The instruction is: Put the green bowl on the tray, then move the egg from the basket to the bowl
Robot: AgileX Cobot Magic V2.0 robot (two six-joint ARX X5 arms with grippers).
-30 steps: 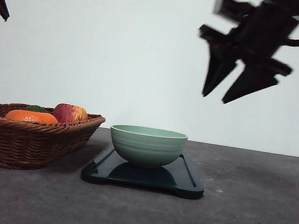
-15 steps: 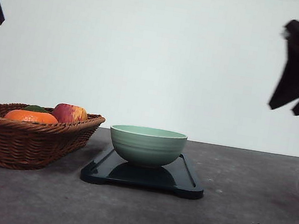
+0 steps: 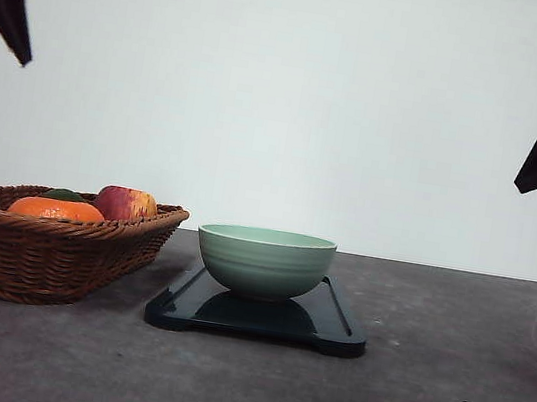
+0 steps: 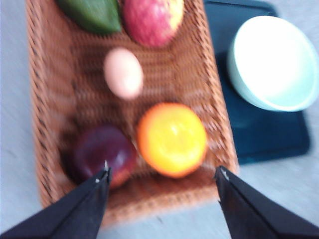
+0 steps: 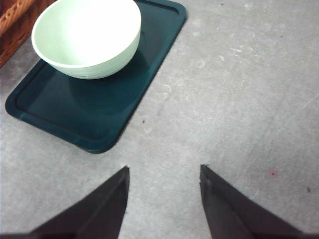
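Left gripper (image 4: 162,181) hangs high at the far left, jaws spread wide, empty; right gripper (image 5: 163,179) high at the right, jaws parted, empty.

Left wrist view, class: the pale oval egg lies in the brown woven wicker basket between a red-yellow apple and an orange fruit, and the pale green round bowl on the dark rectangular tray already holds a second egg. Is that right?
One detail is wrong. The pale green round bowl is empty, as the left wrist view shows. The rest holds: the pale oval egg lies in the brown woven wicker basket between the red-yellow apple and the orange fruit, and the bowl stands on the dark rectangular tray.
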